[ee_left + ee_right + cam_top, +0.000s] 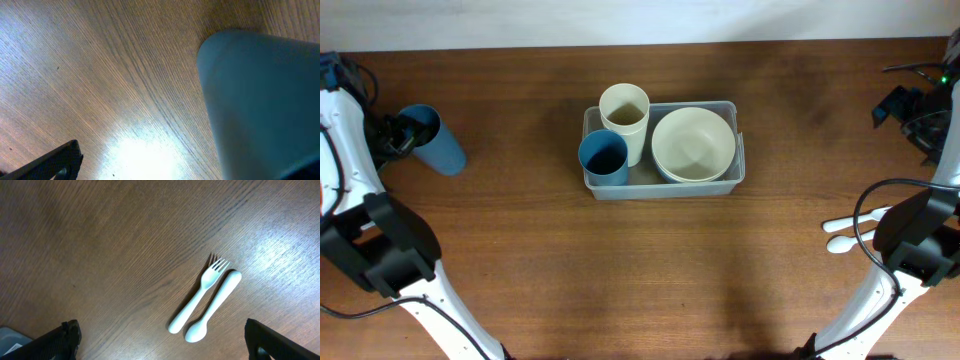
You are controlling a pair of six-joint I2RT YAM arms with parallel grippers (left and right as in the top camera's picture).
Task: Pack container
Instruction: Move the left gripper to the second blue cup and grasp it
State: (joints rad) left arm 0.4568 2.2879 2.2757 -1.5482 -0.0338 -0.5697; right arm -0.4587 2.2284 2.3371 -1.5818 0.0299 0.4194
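Clear plastic container [665,190] mid-counter toward far edge, long axis along that edge. Lies right of left gripper [400,130], near far-left corner, against blue cup [440,148]; cup not grasped. Right gripper [160,332] spread wide over fork [200,292], spoon [215,305].

Wood-grain table [520,260], translucent plastic container [665,188]

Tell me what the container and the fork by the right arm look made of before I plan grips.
The container looks like translucent plastic: see-through, slightly milky walls with rounded moulded corners and rim. The fork looks like matte white moulded plastic, with thin, narrow tines and only soft highlights. Melamine or something similar can't be ruled out.
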